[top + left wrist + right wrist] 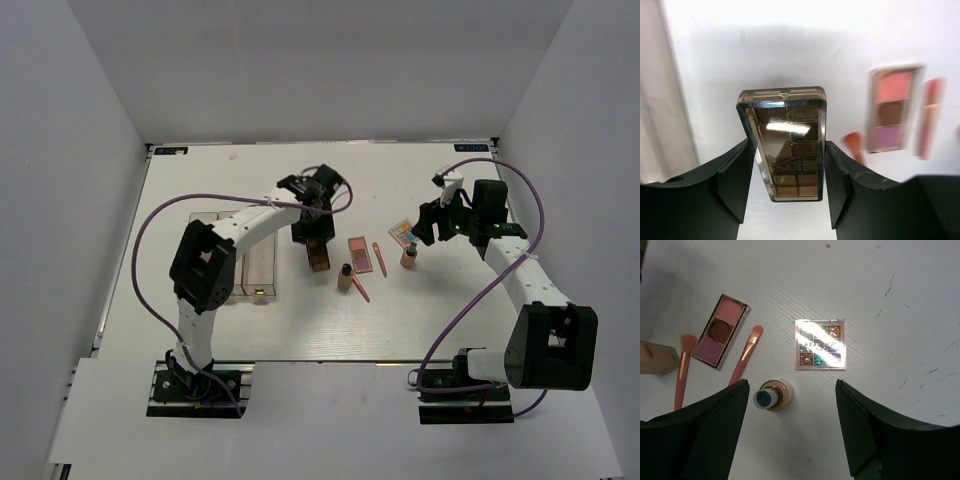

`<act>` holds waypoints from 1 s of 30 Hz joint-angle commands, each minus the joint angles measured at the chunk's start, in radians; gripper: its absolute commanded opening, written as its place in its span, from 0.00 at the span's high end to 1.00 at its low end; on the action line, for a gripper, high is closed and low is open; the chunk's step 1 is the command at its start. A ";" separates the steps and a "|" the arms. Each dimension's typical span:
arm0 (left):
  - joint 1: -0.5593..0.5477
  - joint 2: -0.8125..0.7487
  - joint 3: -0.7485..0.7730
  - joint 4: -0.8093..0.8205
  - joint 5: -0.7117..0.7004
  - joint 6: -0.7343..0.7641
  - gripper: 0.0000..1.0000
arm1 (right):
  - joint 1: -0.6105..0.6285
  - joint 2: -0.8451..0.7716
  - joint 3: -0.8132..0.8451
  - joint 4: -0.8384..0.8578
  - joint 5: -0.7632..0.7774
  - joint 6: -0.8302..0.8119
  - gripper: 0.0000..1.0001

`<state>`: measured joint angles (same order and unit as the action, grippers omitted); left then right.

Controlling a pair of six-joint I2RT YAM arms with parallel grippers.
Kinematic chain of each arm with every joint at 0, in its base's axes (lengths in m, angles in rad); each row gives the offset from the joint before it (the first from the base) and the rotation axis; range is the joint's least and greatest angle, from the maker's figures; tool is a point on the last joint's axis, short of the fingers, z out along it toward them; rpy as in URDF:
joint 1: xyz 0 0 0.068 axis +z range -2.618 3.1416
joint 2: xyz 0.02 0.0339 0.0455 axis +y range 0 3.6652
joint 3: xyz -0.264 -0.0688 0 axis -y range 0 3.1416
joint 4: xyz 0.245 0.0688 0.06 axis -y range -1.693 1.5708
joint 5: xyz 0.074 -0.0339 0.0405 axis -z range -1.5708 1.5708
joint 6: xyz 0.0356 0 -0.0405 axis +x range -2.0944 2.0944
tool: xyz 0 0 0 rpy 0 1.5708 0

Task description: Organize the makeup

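My left wrist cam: glare streak on brown palette (785,145), pink palette (892,107) right of it blurred. My right wrist cam's sharp, glare across multicolour palette (820,344).

Brown palette (785,125): long, flat, clear lid with glare, rows of brown pans; sits between left claw (787,147) fingers, long edges close against them, grip uncertain

Pink palette (721,330): narrow, pans pink, brown, purple; flat on tabletop (890,315)

Coral-pink brush (746,355) just beside it; second coral-pink brush (682,367) on its other side

Multicolour palette (820,344): square, glittery pans, flat, apart from others

Tan bottle (772,395): upright, dark cap, near first brush's handle

Second tan bottle (345,277): beside second brush
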<state>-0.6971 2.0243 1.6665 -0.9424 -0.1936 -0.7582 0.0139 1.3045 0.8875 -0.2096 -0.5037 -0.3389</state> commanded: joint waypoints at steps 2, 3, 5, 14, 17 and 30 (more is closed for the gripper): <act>0.077 -0.165 0.127 -0.004 -0.112 0.163 0.77 | -0.002 0.009 0.039 0.010 -0.025 0.012 0.24; 0.096 -0.174 0.131 -0.007 -0.116 0.175 0.77 | 0.000 0.007 0.039 0.013 -0.025 0.012 0.24; 0.155 -0.208 0.127 -0.007 -0.103 0.215 0.78 | 0.001 0.004 0.036 0.010 -0.022 0.011 0.24; 0.432 -0.323 0.070 -0.039 -0.069 0.376 0.77 | -0.002 -0.019 0.005 0.013 -0.007 -0.008 0.24; 0.521 -0.378 -0.013 -0.032 -0.076 0.419 0.76 | -0.003 -0.027 -0.005 0.015 -0.009 -0.006 0.24; 0.643 -0.400 -0.272 0.017 -0.188 0.612 0.71 | -0.002 -0.022 -0.018 0.027 -0.021 -0.009 0.24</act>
<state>-0.0620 1.6447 1.4220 -0.9585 -0.3229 -0.2131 0.0143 1.3022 0.8696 -0.2085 -0.5045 -0.3450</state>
